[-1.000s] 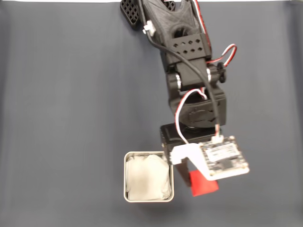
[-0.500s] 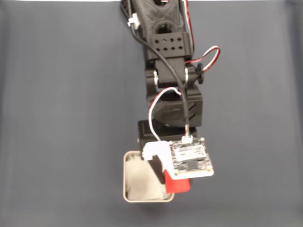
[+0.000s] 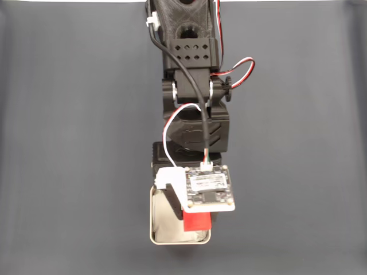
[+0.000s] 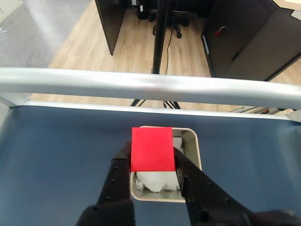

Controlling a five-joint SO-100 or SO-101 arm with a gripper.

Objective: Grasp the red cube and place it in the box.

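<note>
A wood floor and dark desks are lying beyond the dark-blue table (image 4: 56, 141), where the gripper (image 4: 153, 157) is clamping the red cube (image 4: 152, 149) above the box (image 4: 194, 141).

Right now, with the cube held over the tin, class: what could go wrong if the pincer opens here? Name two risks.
1. In the fixed view the red cube sits toward the right wall of the metal tin, so it might clip the rim and tumble out.
2. The crumpled white lining looks uneven; the cube could land tilted or bounce. The pincer seems to hold it above the tin, not inside.
</note>
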